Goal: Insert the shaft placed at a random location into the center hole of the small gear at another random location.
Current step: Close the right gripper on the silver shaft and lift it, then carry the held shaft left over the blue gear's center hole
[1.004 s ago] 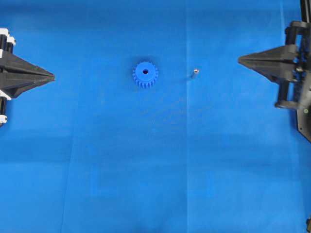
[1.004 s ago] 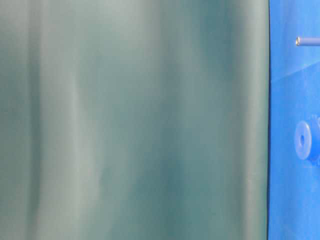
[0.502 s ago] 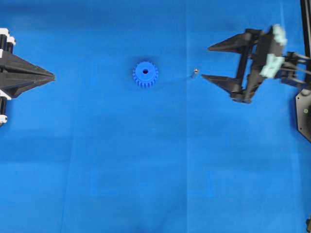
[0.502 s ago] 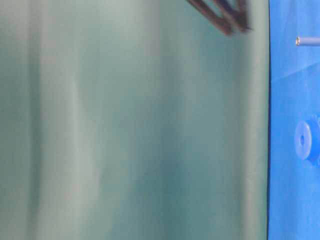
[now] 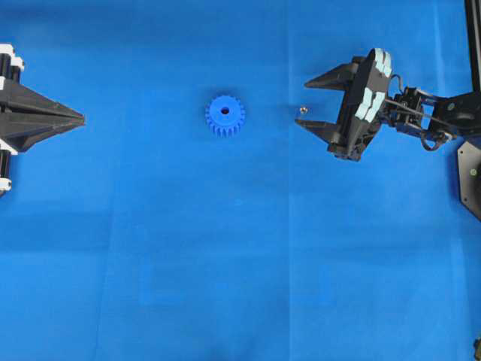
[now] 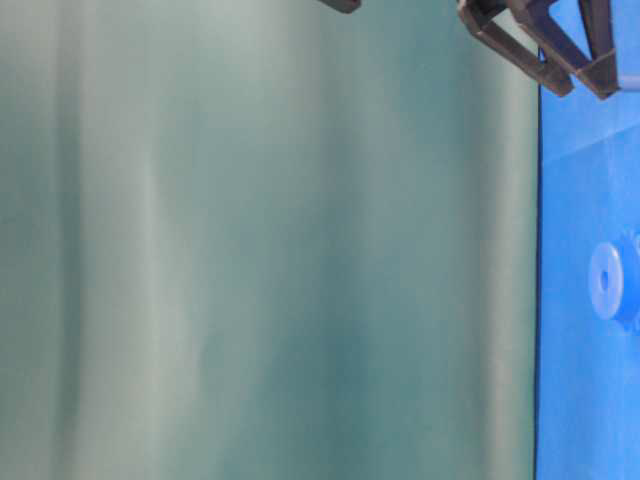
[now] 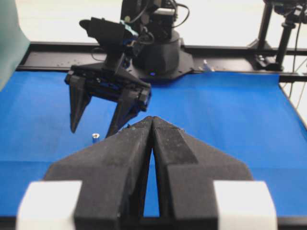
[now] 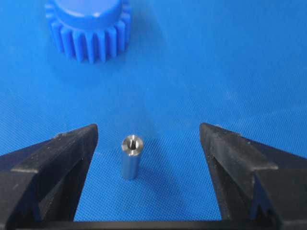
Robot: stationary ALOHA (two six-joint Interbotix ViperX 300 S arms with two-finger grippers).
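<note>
Swung my right gripper [image 5: 304,102] in from the edge over the last second, fingers [image 8: 62,158] now spread wide either side of the shaft [image 8: 130,156], not touching it. It stands upright on the blue counter [image 5: 225,263], the small gear [image 5: 225,115] well apart beyond it. Left gripper [image 5: 81,118] parked, fingers together.

My left gripper [image 5: 79,119]: matte black, wedge-shaped fingers tapering to point, white blocks at base. Right gripper [image 5: 302,102]: same black tapered fingers, grainy texture, pale blue-white pads on carriage. Black cables loop behind right wrist. Round black arm base [image 7: 160,52] beyond.
</note>
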